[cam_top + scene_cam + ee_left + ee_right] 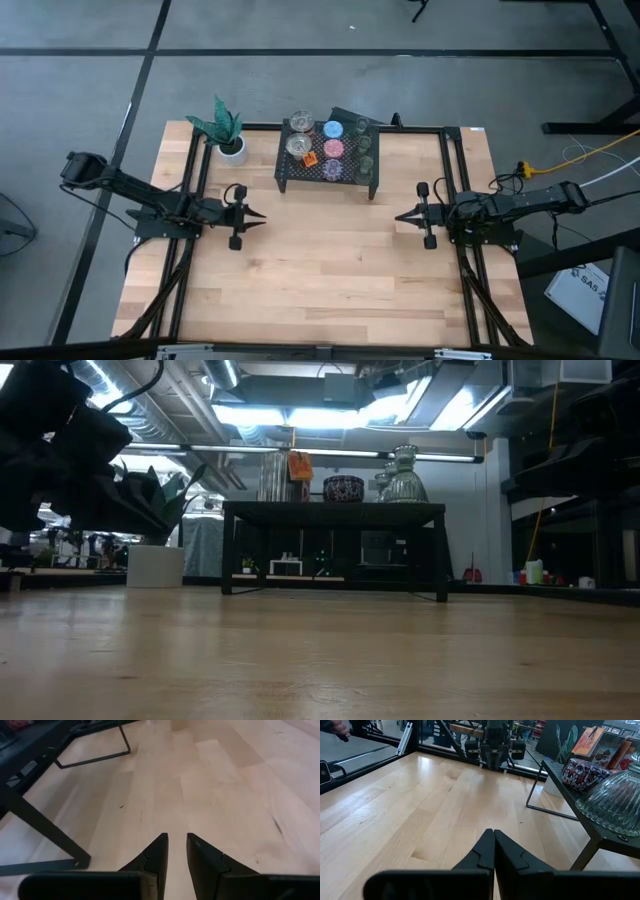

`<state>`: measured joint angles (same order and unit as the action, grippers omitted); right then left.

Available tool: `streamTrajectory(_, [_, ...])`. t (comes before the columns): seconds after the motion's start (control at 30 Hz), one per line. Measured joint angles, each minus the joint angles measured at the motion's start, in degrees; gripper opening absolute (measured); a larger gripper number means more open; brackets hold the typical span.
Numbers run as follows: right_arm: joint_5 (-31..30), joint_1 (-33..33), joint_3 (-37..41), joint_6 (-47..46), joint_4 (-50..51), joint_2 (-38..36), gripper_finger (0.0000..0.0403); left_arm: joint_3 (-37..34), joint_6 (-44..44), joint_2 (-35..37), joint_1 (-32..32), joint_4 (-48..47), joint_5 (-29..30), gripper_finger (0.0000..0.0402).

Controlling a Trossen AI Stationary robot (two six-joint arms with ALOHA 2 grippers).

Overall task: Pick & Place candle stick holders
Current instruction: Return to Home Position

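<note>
Looking down, eight round candle holders (333, 149) fill the black mesh rack (287, 172) at upper centre: three green glass, two silvery, one each blue, pink, purple. At table level their ribbed glass shows centre-top. Left gripper (177, 845) barely parted, empty; right gripper (493, 837) pressed closed, empty.

Holders (343, 488) atop rack (333, 510) (plant (150, 495) beside).

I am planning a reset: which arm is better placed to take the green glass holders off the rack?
Probably right. The green holders stand at the rack's right end, nearest the right gripper, which is shut and empty. The left gripper, barely parted, waits beyond the opposite end.
</note>
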<state>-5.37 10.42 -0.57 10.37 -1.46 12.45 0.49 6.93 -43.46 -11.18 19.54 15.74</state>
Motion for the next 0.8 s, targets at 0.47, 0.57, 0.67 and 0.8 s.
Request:
streamTrajectory(0.47, [0.0,0.0,0.0,0.0,0.0,0.0,0.0003,0.0,0.8,17.1,0.0,-16.7,-0.3,0.0064])
streamTrajectory(0.57, [0.0,0.0,0.0,0.0,0.0,0.0,0.0003,0.0,1.2,20.2,0.4,-16.7,-0.7,0.0063])
streamTrajectory(0.67, [0.0,0.0,0.0,0.0,0.0,0.0,0.0003,0.0,1.4,21.7,1.8,-16.8,-0.7,0.0066])
streamTrajectory(0.8, [0.0,0.0,0.0,0.0,0.0,0.0,0.0003,0.0,2.8,24.1,3.9,-16.8,-0.8,0.0068])
